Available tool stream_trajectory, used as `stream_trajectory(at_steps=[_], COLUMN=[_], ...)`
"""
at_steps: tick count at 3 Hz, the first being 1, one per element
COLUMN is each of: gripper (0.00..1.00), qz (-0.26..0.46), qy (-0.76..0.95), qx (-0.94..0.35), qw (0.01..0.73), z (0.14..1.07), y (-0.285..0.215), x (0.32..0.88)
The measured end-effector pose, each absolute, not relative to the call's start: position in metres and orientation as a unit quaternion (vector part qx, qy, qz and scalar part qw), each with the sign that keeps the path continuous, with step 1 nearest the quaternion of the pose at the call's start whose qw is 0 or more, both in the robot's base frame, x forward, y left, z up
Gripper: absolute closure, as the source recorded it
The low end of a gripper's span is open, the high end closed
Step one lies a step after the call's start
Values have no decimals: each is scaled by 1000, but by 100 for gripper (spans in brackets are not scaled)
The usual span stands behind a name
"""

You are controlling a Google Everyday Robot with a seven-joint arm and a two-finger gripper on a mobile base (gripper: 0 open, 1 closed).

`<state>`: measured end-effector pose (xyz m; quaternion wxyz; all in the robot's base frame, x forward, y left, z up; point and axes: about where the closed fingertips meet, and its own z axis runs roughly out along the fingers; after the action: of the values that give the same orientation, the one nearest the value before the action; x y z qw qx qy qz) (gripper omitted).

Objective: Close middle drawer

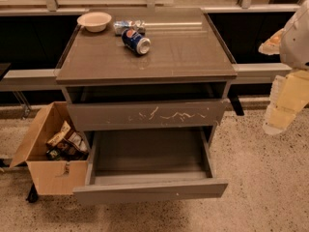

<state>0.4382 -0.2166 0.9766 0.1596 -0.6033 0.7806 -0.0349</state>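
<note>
The middle drawer [149, 190] is pulled far out of the grey-brown cabinet, low and toward me. Its plain front panel has only tiny pale specks, and its bare grey inside [149, 151] holds nothing. Above it, the drawer front with long white scratch marks [147, 114] stands slightly out from the cabinet. My gripper [276, 115] hangs at the right edge of the view on the pale arm, to the right of the cabinet and above the floor. It is well apart from the open drawer and touches nothing.
On the cabinet top [193, 52] are a white bowl [94, 21], a blue soda can on its side [136, 41] and a silver-and-blue can [128, 25]. An open cardboard box with snack bags [50, 151] stands against the cabinet's left side. The speckled floor [260, 178] lies to the right.
</note>
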Motion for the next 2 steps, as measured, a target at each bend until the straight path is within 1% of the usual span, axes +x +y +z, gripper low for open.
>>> stream_trajectory(at_steps=[1,2], gripper=[0,0], qz=[-35,-7], qy=[781,770], qx=[-603,-620], qw=[160,148], z=[977,955], y=[-217,-214], x=[438,439])
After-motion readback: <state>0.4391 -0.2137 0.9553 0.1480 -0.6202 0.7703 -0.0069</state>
